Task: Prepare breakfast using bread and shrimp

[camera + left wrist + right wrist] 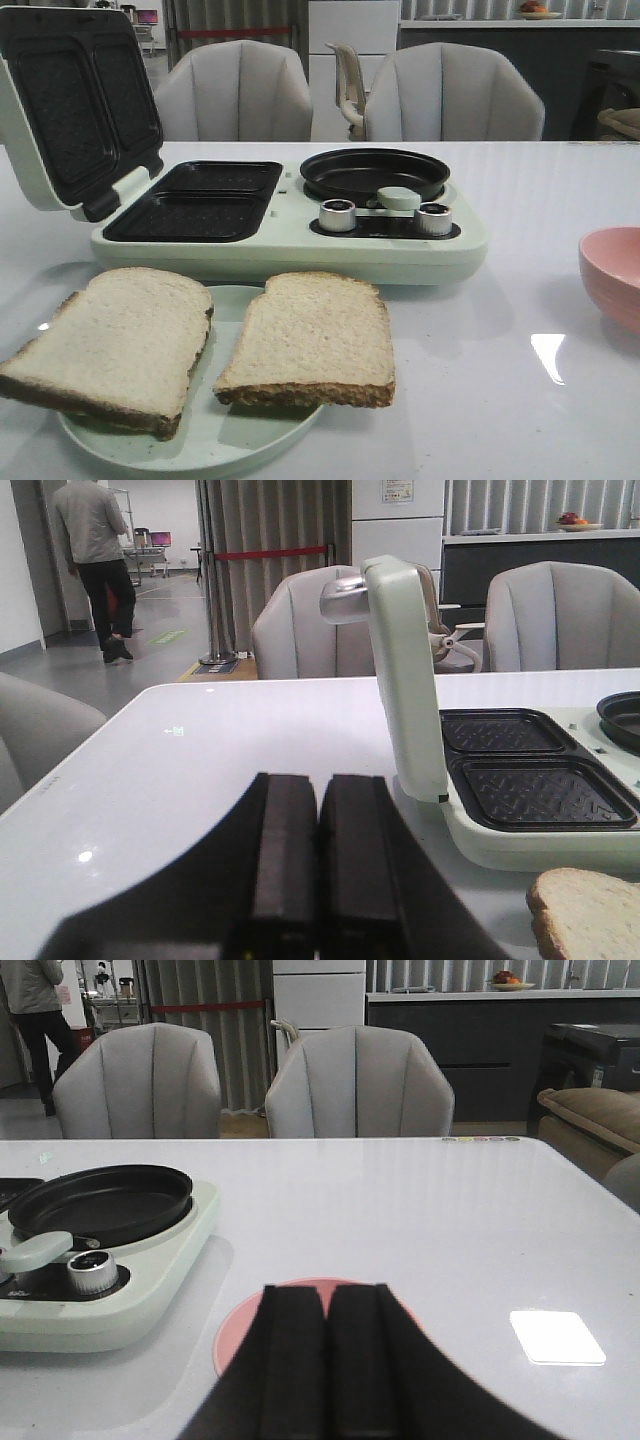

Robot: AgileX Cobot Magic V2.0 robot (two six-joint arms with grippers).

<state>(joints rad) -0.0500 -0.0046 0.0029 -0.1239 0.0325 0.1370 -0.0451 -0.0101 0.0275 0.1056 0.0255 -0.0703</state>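
Note:
Two bread slices lie on a pale green plate [190, 445] at the front: one on the left [115, 340], one on the right [315, 338]. A corner of a slice [590, 915] shows in the left wrist view. Behind them stands the pale green breakfast maker [290, 245] with its sandwich lid open [75, 100], two dark grill wells [195, 200] and a round black pan [375, 172]. My left gripper [318, 790] is shut and empty above the table, left of the maker. My right gripper [327, 1300] is shut and empty above the salmon-pink bowl [245, 1325]. No shrimp shows.
The pink bowl [615, 272] sits at the table's right edge. Two knobs [338, 214] sit on the maker's front. Grey chairs [450, 95] stand behind the table. A person [95, 560] stands far back in the left wrist view.

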